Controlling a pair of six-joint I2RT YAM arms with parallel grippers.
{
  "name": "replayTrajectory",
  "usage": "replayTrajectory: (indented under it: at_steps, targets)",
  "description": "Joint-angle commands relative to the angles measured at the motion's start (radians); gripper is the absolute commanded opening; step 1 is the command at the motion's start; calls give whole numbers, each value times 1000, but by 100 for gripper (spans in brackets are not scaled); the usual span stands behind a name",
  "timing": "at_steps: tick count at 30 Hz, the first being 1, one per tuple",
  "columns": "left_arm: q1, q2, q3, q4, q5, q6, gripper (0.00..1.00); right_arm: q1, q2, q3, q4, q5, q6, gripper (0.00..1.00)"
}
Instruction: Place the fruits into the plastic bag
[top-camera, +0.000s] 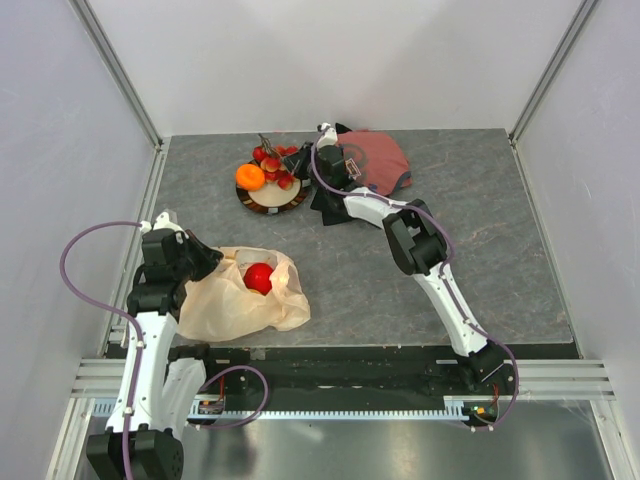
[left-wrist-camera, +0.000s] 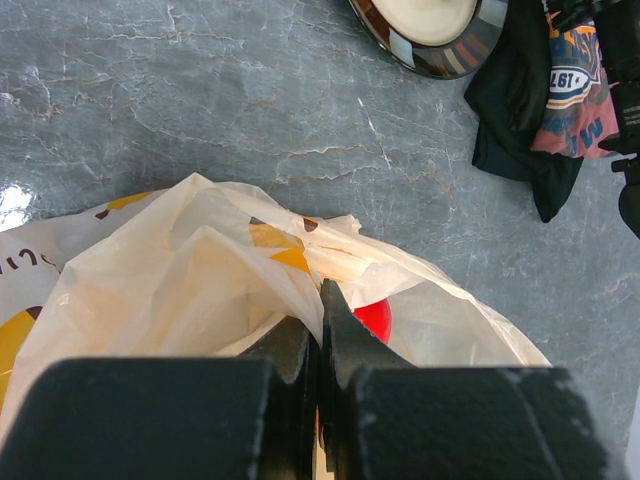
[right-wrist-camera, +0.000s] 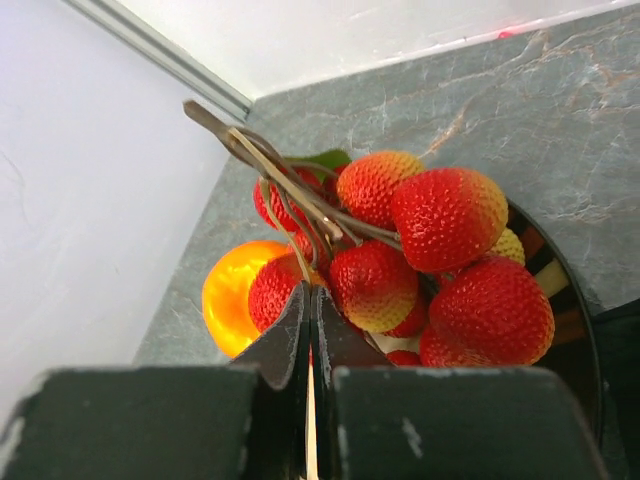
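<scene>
Closest to the left wrist lens, the left gripper (left-wrist-camera: 320, 335) fills the bottom of the frame. Its jaws are pressed together on a fold of the plastic bag (left-wrist-camera: 170, 290), whose crinkled cream film with yellow prints spreads across the lower half. Just right of the gripper's tip, the shiny red apple (left-wrist-camera: 376, 318) shows inside the bag's mouth. Beyond the bag lies the bare grey table (left-wrist-camera: 200, 110). The rim of the dark plate (left-wrist-camera: 478, 45) sits at the top edge, and the red-and-black printed cloth (left-wrist-camera: 560, 100) is in the upper right corner.

In the right wrist view the right gripper (right-wrist-camera: 307, 325) rises from the bottom centre. Its jaws are together with a thin pale stalk in the seam between them, right against the bunch of small red berries (right-wrist-camera: 445, 215). Brown stalks (right-wrist-camera: 265, 160) fan toward the upper left. The orange (right-wrist-camera: 232, 295) sits just left of the bunch, and the plate's rim curves down the right side.

From above, the bag and apple lie lower left of centre. The plate, orange and berries lie at upper centre, well apart from them
</scene>
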Motion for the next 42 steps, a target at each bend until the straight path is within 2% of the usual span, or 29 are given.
replayTrajectory:
  at_steps: [1, 9, 15, 24, 29, 35, 42]
  targets:
    - [-1, -19, 7, 9, 19, 27, 2, -24, -112, -20, 128, -23, 58, 0]
    - [-1, -63, 4, -5, 22, 15, 2, -36, -198, -47, 150, -52, 84, 0]
    - [1, -103, 1, -13, 28, 9, 2, -39, -257, -111, 214, -63, 147, 0]
    - [-1, -142, 13, -22, 43, 15, 2, -39, -379, -225, 245, -88, 150, 0]
    - [1, -189, 46, -51, 42, 13, 1, -36, -493, -271, 173, -138, 110, 0]
    - [1, -247, 78, -92, 33, -14, 2, -12, -689, -427, 87, -174, 11, 0]
    - [1, -261, 109, -100, 45, -56, 2, 89, -943, -614, -49, -174, -97, 0]
